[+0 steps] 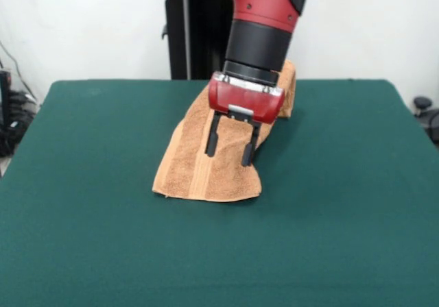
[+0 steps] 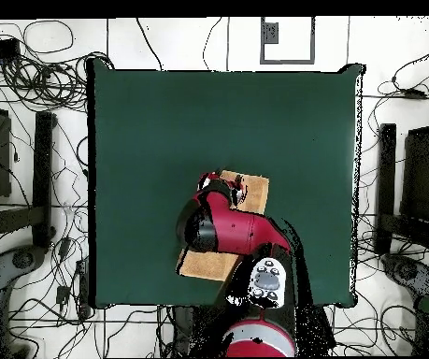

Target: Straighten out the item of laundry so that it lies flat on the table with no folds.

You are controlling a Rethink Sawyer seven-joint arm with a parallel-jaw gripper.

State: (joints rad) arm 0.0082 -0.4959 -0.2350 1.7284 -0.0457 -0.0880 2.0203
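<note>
The orange-tan towel (image 1: 206,173) lies in the middle of the green table (image 1: 103,218) as a long strip running from the far right to the near left. Its near right edge looks curled over, and a woven band runs along its length. My gripper (image 1: 230,148) hangs over the towel's middle, open, with its two black fingers (image 1: 212,142) apart, pointing down and holding nothing. I cannot tell whether the tips touch the cloth. In the overhead view the arm covers most of the towel (image 2: 255,192), and the gripper (image 2: 222,187) shows only as a red head over the table (image 2: 162,131).
The robot's black pedestal (image 1: 188,33) stands behind the table's far edge. Cables (image 2: 31,56) and dark stands (image 2: 45,178) lie on the floor around the table. Green table surface surrounds the towel on all sides.
</note>
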